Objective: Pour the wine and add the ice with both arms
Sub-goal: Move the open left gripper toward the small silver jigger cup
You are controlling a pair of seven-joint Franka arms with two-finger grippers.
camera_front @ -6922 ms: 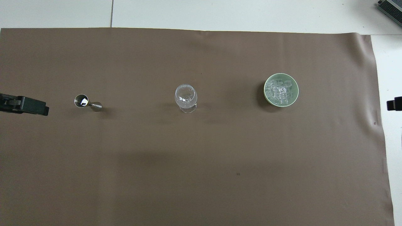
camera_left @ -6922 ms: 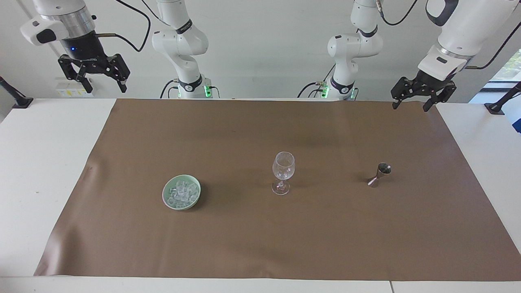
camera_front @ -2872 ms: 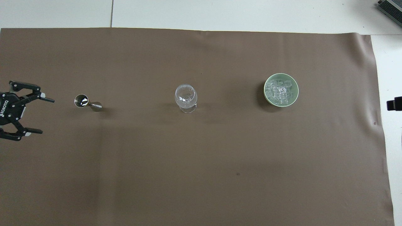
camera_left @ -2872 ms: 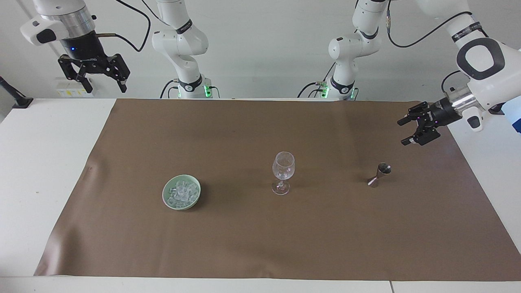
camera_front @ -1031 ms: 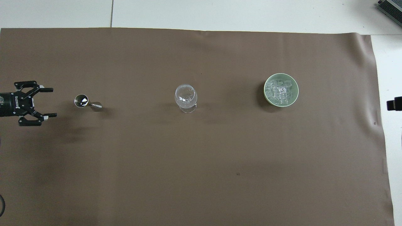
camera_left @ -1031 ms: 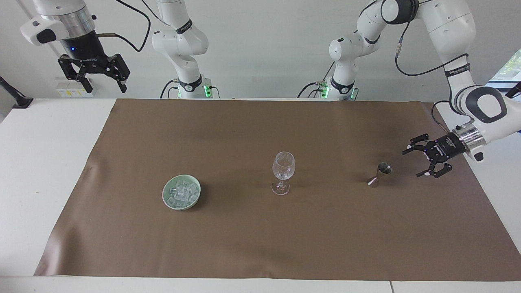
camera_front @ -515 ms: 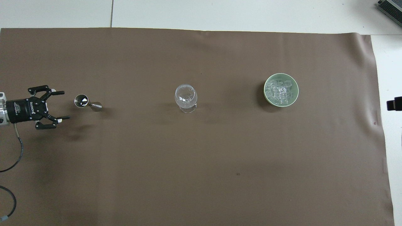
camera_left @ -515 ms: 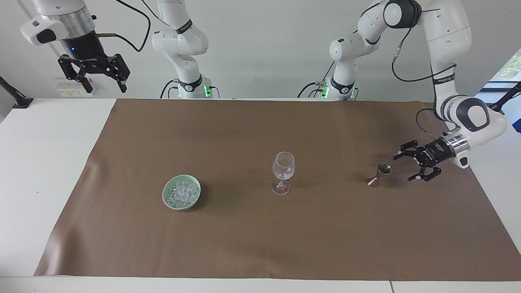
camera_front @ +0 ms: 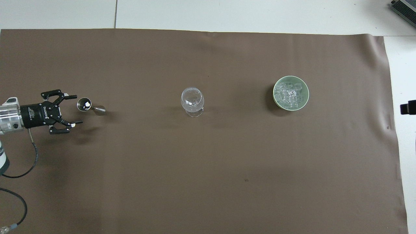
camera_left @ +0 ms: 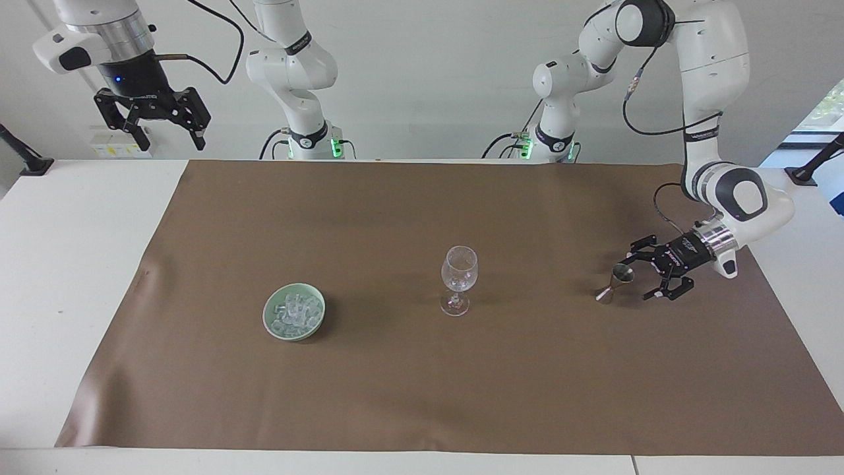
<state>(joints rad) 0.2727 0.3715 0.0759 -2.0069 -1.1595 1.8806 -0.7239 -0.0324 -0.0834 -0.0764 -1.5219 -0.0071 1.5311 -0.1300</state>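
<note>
- The left gripper (camera_left: 638,274) is moving in low over the brown mat (camera_left: 422,369), closer to the small metal jigger (camera_left: 616,282) than half a second ago; its fingers are spread wide on either side of the jigger's cup, grasping nothing.
- The jigger is standing upright at the left arm's end of the worktop (camera_left: 72,264), in the same spot as before.
- The wine glass (camera_left: 458,280) is standing upright mid-mat, unmoved.
- The ice (camera_left: 295,311) is lying heaped in a pale green bowl (camera_left: 270,315) toward the right arm's end, unchanged.
- The right gripper (camera_left: 153,117) is waiting raised above the worktop's right end, fingers released, as in the earlier frames.
</note>
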